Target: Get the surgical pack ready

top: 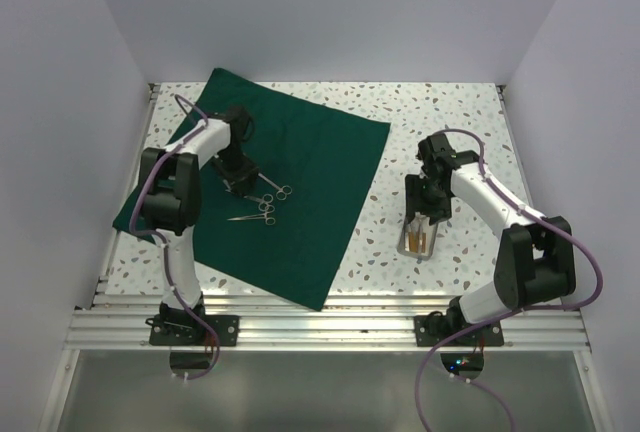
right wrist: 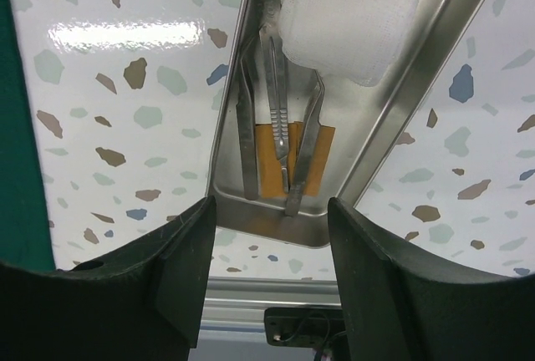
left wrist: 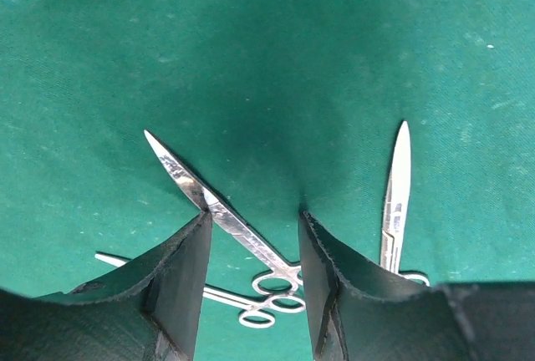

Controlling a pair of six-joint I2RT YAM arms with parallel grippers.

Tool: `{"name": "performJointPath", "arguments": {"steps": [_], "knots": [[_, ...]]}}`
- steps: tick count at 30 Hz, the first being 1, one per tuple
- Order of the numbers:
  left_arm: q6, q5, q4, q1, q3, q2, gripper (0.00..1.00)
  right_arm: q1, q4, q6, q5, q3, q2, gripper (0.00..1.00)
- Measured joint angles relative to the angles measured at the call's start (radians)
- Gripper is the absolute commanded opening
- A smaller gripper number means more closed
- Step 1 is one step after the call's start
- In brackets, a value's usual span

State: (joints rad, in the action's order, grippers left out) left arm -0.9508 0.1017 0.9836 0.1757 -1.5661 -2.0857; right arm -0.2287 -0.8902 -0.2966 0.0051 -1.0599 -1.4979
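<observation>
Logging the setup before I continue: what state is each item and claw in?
Green drape, spread flat.
Scissors, shut, lying on drape.
Steel tray, upright, loaded.
Gauze, folded, in tray.
Forceps, lying in tray.
Left claw, open over scissors.
Right claw, open above tray.

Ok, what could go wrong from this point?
The left gripper, jaws open, straddles one ring-handled instrument whose rings overlap a second instrument: closing may drag both, or pinch the green drape underneath. The right gripper hangs open over the steel tray, where thin tools lie crowded beside the gauze; a grab could catch several.
</observation>
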Motion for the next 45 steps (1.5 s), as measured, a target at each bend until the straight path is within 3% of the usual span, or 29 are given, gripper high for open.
{"name": "performJointPath", "arguments": {"steps": [12,21,25,31,33,38,45], "knots": [[-0.008,-0.004,-0.002,-0.019,0.035,0.011,0.47,0.000,0.000,0.002,-0.021,0.000,0.000,0.60],[-0.001,-0.026,-0.018,-0.038,0.045,0.012,0.20,-0.001,0.000,0.002,-0.025,-0.010,0.001,0.61],[0.005,-0.045,-0.018,-0.053,0.052,0.016,0.01,-0.007,0.000,0.002,-0.028,-0.028,0.005,0.62],[0.028,-0.060,-0.028,-0.058,0.060,0.030,0.00,-0.048,-0.002,0.000,-0.032,-0.085,0.005,0.64],[0.036,-0.072,-0.033,-0.059,0.060,0.042,0.00,-0.073,0.001,0.000,-0.051,-0.111,0.005,0.69],[0.078,-0.156,-0.092,-0.061,0.077,0.133,0.00,-0.122,0.066,-0.013,-0.195,-0.164,-0.021,0.77],[0.126,-0.302,-0.143,-0.036,0.125,0.285,0.00,-0.201,0.312,-0.134,-0.536,-0.189,-0.188,0.81]]}}
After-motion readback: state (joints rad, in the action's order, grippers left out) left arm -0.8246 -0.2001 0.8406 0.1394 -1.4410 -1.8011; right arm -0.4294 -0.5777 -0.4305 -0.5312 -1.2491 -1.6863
